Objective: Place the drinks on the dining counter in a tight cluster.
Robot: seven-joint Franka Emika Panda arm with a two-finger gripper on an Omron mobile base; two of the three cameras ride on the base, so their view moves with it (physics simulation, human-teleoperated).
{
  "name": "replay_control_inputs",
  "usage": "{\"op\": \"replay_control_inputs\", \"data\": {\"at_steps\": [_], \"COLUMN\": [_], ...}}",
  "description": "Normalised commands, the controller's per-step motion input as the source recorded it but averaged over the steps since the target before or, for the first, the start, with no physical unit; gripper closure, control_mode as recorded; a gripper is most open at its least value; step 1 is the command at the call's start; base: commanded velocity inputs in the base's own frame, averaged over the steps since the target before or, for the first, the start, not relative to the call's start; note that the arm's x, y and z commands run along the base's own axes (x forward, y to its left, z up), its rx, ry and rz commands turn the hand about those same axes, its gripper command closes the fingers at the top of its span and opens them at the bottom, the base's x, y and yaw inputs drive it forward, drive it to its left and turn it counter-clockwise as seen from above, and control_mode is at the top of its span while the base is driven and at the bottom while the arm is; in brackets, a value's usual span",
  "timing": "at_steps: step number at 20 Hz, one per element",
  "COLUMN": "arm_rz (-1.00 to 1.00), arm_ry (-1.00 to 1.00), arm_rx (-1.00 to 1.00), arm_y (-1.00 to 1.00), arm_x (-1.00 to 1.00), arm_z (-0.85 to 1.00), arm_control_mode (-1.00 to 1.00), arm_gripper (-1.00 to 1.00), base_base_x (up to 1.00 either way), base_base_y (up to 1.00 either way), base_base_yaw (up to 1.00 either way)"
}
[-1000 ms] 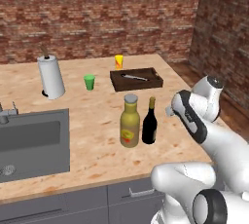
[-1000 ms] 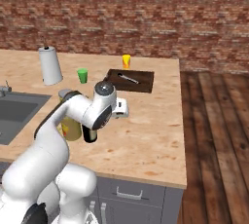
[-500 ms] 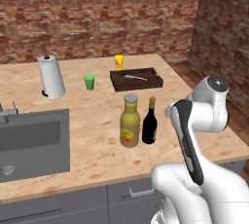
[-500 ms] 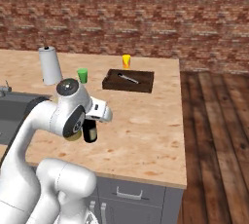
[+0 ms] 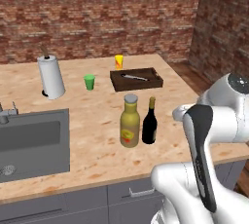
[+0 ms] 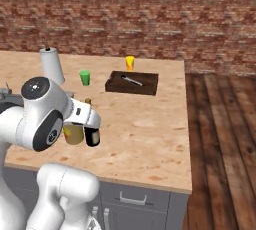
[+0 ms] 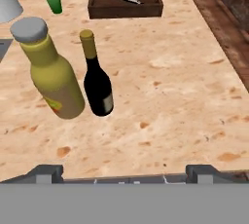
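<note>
The olive bottle [image 7: 54, 79] and wine bottle [image 7: 97, 82] stand side by side on the counter [image 7: 165, 86]; the gripper [image 7: 124, 173] gapes empty.

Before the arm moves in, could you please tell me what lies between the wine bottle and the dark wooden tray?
Only bare countertop lies between the wine bottle and the dark wooden tray; the hand view shows this stretch most plainly.

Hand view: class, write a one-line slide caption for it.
Yellow-olive bottle and dark wine bottle stand side by side on the speckled counter.
</note>
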Motion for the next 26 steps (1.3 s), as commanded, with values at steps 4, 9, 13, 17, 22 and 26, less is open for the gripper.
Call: {"op": "replay_control_inputs", "data": {"at_steps": [4, 9, 13, 17, 22, 26], "arm_rz": [0.03, 0.01, 0.00, 0.00, 0.01, 0.00], "arm_ry": [0.03, -0.04, 0.00, 0.00, 0.00, 0.00], "arm_rx": [-0.03, 0.00, 0.00, 0.00, 0.00, 0.00], "arm_y": [0.12, 0.02, 0.00, 0.00, 0.00, 0.00], "arm_x": [-0.48, -0.45, -0.05, -0.03, -0.14, 0.00], "arm_z": [0.66, 0.12, 0.00, 0.00, 0.00, 0.00], "arm_control_mode": [-1.00, -1.00, -1.00, -1.00, 1.00, 1.00], "arm_gripper": [-1.00, -1.00, -1.00, -1.00, -1.00, -1.00], "base_base_x": [0.00, 0.00, 0.00, 0.00, -0.38, -0.36], "base_base_y": [0.00, 0.00, 0.00, 0.00, 0.00, 0.33], "base_base_yaw": [0.00, 0.00, 0.00, 0.00, 0.08, 0.34]}}
